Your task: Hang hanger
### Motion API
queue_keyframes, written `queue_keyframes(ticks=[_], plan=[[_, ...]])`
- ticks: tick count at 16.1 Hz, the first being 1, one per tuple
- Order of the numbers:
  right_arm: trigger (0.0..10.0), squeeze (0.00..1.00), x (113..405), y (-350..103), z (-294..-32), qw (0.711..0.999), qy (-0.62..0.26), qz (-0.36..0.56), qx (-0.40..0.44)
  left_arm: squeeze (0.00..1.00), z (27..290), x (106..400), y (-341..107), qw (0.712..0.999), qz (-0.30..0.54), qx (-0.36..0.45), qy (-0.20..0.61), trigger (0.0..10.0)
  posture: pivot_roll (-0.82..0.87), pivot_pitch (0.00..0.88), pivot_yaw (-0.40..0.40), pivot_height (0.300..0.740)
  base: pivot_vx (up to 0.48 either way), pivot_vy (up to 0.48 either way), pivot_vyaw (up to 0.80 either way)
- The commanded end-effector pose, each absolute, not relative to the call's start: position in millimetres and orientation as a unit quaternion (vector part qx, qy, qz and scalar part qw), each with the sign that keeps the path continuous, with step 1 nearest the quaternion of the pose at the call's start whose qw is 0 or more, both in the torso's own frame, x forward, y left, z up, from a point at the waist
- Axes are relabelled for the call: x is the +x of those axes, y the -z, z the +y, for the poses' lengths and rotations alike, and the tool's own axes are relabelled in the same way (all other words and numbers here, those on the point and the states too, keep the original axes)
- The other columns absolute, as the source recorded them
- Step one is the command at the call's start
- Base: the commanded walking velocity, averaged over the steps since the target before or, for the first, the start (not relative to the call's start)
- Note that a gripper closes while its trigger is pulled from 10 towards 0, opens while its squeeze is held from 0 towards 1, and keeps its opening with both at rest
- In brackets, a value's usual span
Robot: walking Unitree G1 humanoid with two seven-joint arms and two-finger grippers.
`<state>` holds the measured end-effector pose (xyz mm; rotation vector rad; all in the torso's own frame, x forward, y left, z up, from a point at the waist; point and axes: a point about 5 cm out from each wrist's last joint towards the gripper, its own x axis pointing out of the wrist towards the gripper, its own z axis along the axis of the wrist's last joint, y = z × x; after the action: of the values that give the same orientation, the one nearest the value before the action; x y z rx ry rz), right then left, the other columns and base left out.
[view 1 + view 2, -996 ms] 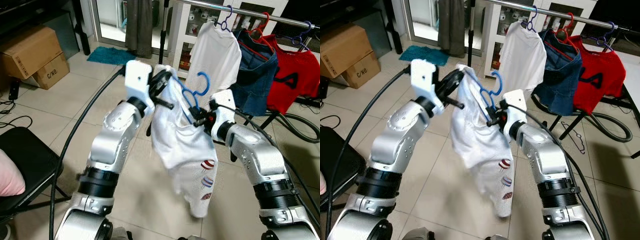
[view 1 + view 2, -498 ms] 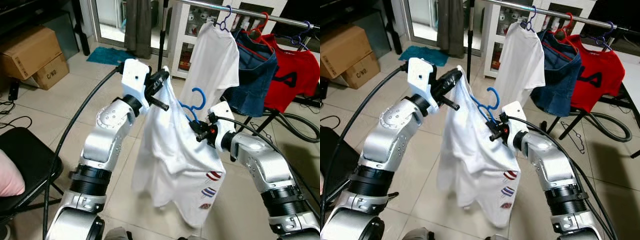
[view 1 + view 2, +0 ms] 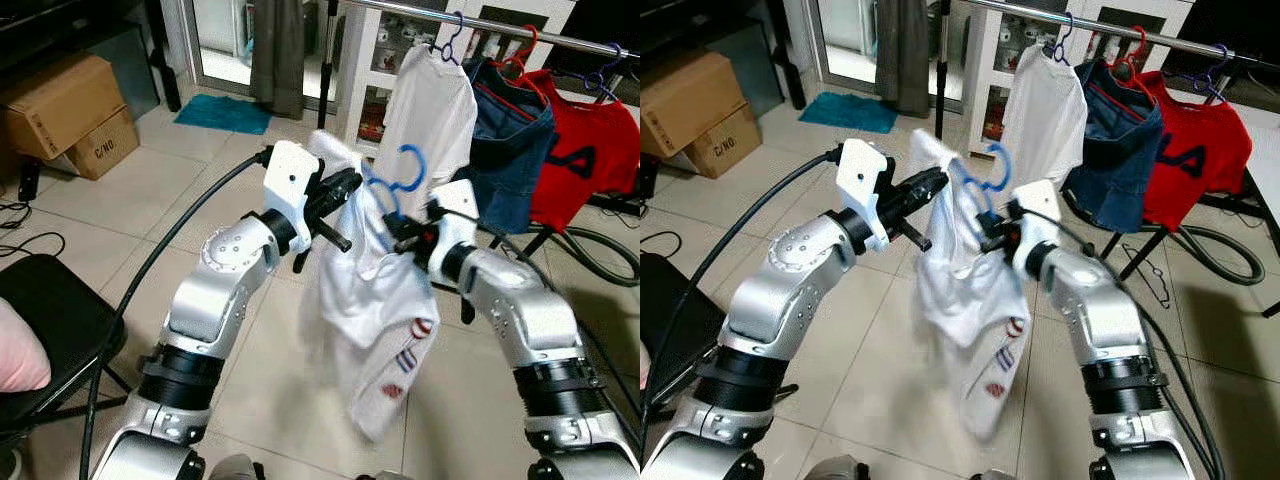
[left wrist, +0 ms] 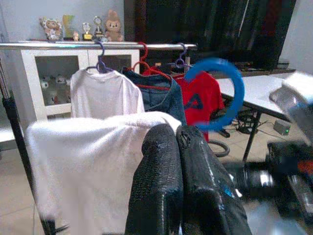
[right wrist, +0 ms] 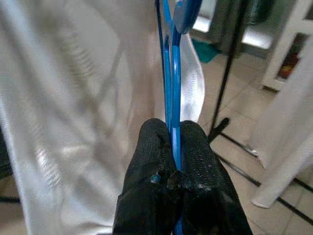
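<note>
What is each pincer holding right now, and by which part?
The right pincer is shut on the blue hanger, low on its thin frame. The left pincer is shut on the white shirt, at its top edge.

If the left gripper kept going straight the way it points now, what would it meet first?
Probably the blue hanger hook just ahead of the left gripper, which is shut on the white shirt; beyond it, the clothes on the rack. Depth is unclear.
</note>
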<state>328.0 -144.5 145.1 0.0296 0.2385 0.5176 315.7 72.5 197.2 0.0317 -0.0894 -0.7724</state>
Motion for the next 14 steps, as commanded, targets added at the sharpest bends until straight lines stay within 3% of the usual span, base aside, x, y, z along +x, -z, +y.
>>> queue_keyframes(ticks=[1,4,5,7,8,11,14], plan=[[0.0,0.0,334.0,-160.1,-151.7,0.967,-0.238,0.085,0.016,0.0,69.9,311.9,-195.6,0.922,-0.038,0.023,0.384,0.0,-0.01,0.0,-0.054,0.74,0.0,0.0,0.0],[0.0,0.0,339.6,-176.2,-152.3,0.97,-0.238,0.051,0.013,0.0,77.3,306.3,-178.0,0.927,-0.004,0.051,0.372,0.0,-0.01,0.0,-0.051,0.74,0.0,0.0,0.0],[0.0,0.0,339.6,-178.9,-150.1,0.968,-0.248,0.047,0.007,0.0,81.1,308.0,-174.4,0.932,0.004,0.063,0.358,10.0,-0.01,0.0,-0.052,0.74,0.0,0.0,0.0],[0.0,0.0,339.8,-182.0,-146.9,0.965,-0.259,0.041,0.004,0.0,82.5,309.2,-173.9,0.929,0.01,0.052,0.367,10.0,0.0,0.0,-0.052,0.74,0.0,0.0,0.0],[0.0,0.0,340.5,-183.5,-145.2,0.964,-0.263,0.036,0.002,1.0,83.3,311.1,-179.5,0.93,0.001,0.041,0.366,10.0,0.0,0.0,-0.051,0.74,0.0,0.0,0.0],[0.0,0.0,341.1,-184.3,-144.8,0.964,-0.265,0.033,0.002,1.0,82.7,309.4,-180.5,0.92,0.003,0.049,0.389,10.0,0.0,0.0,-0.043,0.74,0.0,0.0,0.0],[0.0,0.0,340.5,-183.2,-146.4,0.964,-0.265,0.033,0.0,1.0,80.3,299.4,-177.8,0.888,0.019,0.073,0.453,10.0,0.0,0.0,-0.04,0.74,0.0,0.0,0.0]])
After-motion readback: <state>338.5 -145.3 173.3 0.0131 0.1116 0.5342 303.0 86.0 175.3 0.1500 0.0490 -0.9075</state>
